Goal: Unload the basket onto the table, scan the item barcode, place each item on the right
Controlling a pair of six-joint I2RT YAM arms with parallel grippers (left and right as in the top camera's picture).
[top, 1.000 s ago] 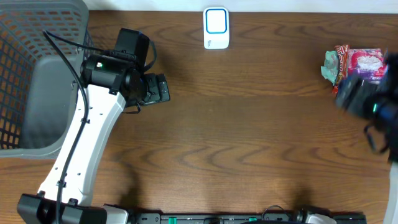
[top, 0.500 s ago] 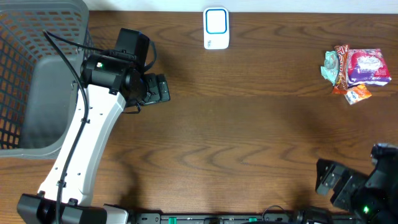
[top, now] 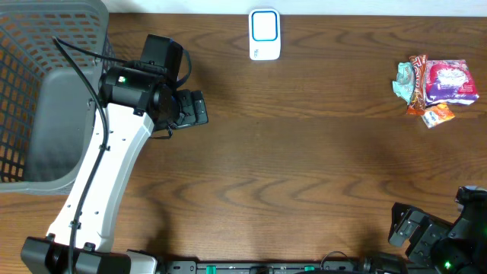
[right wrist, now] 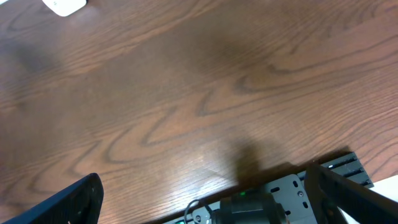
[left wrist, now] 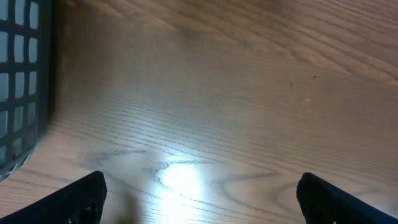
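Overhead, L to R: grey mesh basket (top: 30, 46) fills the far-left corner of the table (top: 304, 152). Left arm (top: 106, 167) runs up beside it, white link, black wrist. Left gripper (top: 199, 109) points right, just off the basket's corner. Left wrist cam: jaws spread wide, nothing btwn them, only bare wood below, basket wall at the left edge. White scanner (top: 265, 34) w/ blue-ringed face lies flat at top centre near the back edge, well apart from both arms. Item = small heap of snack packs (top: 434, 82), purple/pink bag on top, red + green wrappers beside it, far right near the back edge, untouched. Right gripper (top: 403, 227) sits low at the front-right corner, well apart from the packs, pointing left. Right wrist cam: jaws spread wide, nothing btwn them; scanner corner just visible top left.
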